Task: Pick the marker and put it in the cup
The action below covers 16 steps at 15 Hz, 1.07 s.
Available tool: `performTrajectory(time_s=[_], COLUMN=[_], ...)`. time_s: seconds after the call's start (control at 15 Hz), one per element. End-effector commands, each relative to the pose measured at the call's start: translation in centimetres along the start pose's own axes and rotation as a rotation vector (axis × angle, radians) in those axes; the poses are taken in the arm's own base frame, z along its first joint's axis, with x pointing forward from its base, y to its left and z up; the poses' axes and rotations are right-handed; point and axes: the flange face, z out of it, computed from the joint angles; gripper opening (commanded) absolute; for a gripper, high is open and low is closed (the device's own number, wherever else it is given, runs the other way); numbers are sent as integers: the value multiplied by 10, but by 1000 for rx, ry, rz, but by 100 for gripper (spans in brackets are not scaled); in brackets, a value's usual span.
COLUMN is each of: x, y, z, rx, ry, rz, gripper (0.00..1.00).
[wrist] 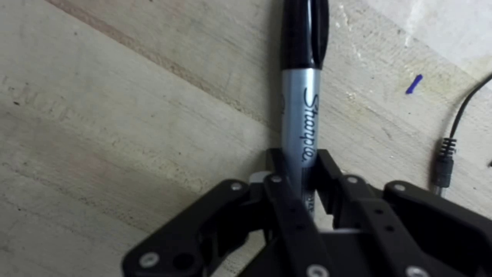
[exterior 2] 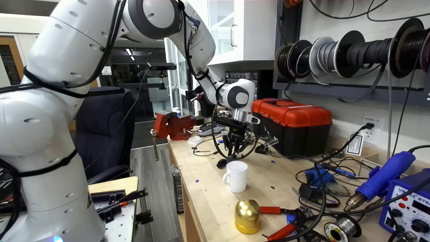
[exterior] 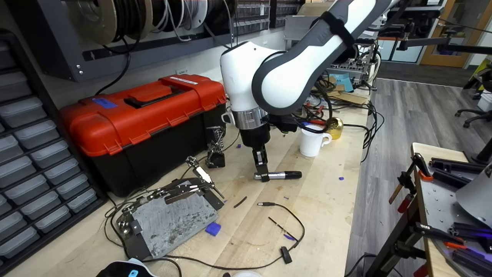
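The marker [exterior: 277, 176] has a silver-grey barrel and a black cap. It lies horizontally at table height in an exterior view; I cannot tell if it touches the wood. In the wrist view the marker [wrist: 301, 104] runs up from between the fingers, cap away from me. My gripper [wrist: 298, 163] has both fingers against the barrel near its uncapped end; it also shows in an exterior view [exterior: 263, 175]. In an exterior view the marker's black cap [exterior 2: 221, 163] shows behind the cup. The white cup [exterior: 309, 142] stands upright, handle to the side, apart from the gripper; it shows also here [exterior 2: 238, 176].
A red and black toolbox [exterior: 153, 127] stands close beside the arm. A gold dome [exterior 2: 247, 216] stands near the cup. Helping-hand clamps [exterior: 216, 150], a grey plate [exterior: 175, 223] and a thin black cable [exterior: 301, 223] lie around. Pliers [exterior 2: 282, 232] and cables lie beyond the cup.
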Motion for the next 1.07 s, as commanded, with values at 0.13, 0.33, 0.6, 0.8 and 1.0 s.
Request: performTrajectory(time_s=[0.13,0.33,0.6,0.8,1.0], x=[-11,-25,-51,-71,-88], y=[3,6,13,19,27], z=[-22,-49,-84,-105,-120], rx=[-20,-57,-87,-87,-95], ry=[57,112,176,242,324], rz=[31,77,162,224,267], gripper=[4,4,4,4,4])
